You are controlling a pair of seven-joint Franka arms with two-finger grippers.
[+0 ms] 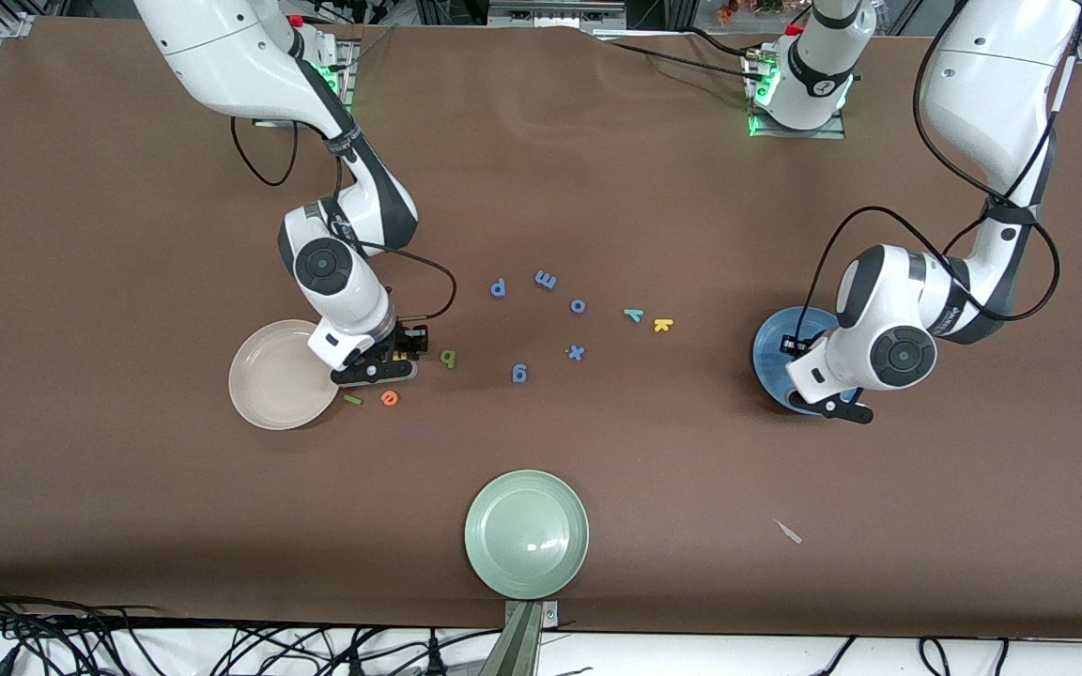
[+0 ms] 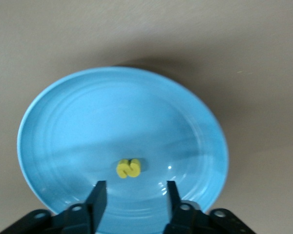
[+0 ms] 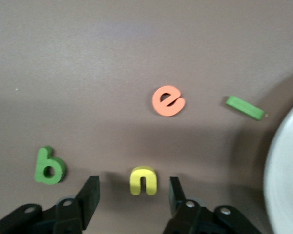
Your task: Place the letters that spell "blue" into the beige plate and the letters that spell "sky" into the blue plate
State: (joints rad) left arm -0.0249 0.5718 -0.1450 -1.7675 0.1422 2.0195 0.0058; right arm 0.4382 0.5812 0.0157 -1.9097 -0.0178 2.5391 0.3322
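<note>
My right gripper point(image 1: 381, 366) point(image 3: 134, 187) stands open low over the table beside the beige plate point(image 1: 280, 374) point(image 3: 283, 170). The yellow u point(image 3: 143, 180) lies on the table between its fingers, touching neither. Close around it lie the dark green b point(image 1: 448, 358) point(image 3: 50, 165), the orange e point(image 1: 390, 398) point(image 3: 168, 101) and the thin green l point(image 1: 352, 399) point(image 3: 244, 107). My left gripper point(image 1: 832, 406) point(image 2: 136, 187) hangs open over the blue plate point(image 1: 776, 347) point(image 2: 122, 122), where the yellow s point(image 2: 129, 168) lies. The teal y point(image 1: 633, 314) and yellow k point(image 1: 662, 325) rest mid-table.
Several blue letters are scattered mid-table: p point(image 1: 499, 288), m point(image 1: 546, 279), o point(image 1: 578, 305), x point(image 1: 576, 352) and g point(image 1: 519, 374). A sage green plate point(image 1: 527, 533) sits near the table's front edge. A small white scrap point(image 1: 788, 531) lies nearer the left arm's end.
</note>
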